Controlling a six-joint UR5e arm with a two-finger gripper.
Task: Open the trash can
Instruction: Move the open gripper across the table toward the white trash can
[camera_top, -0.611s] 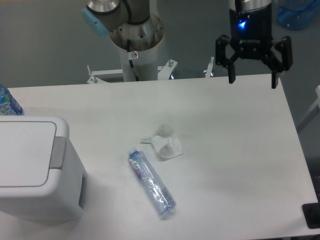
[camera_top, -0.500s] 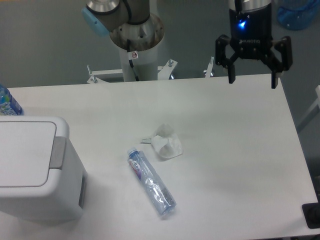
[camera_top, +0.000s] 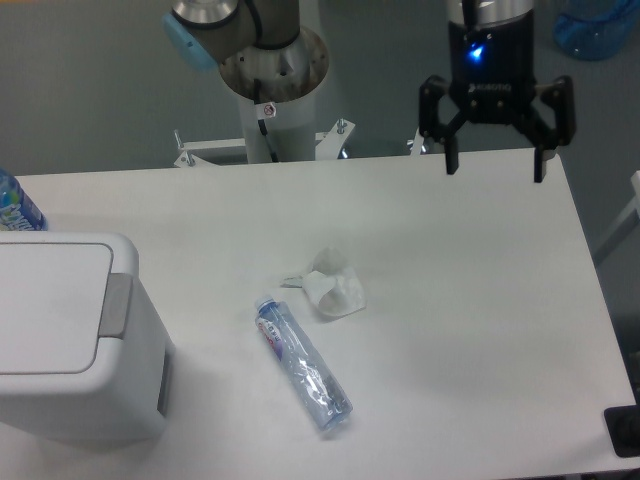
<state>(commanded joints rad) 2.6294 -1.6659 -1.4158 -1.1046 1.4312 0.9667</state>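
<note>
The tool (camera_top: 495, 172) hangs with its jaws spread wide, holding nothing, at the far right of the bench (camera_top: 470, 300). The trash can (camera_top: 70, 340) sits shut at the near left — partly cut off. Crossing over, the tool might bump the bottle (camera_top: 302, 364) or tissue (camera_top: 332, 286).

The large boxy white plastic trash can (camera_top: 70, 340) stands at the near left corner of the flat white table (camera_top: 470, 300), with a blue-labelled clear bottle (camera_top: 14, 205) just behind it at the left edge. Near the table's middle a crumpled white tissue (camera_top: 334, 286) lies just beside and behind the upper end of a clear plastic bottle lying on its side (camera_top: 302, 362), both well apart from the bin to its right. The black two-finger gripper (camera_top: 493, 170) hangs over the far right edge of the table, to the right of the round grey arm base (camera_top: 272, 80) standing behind the table.
</note>
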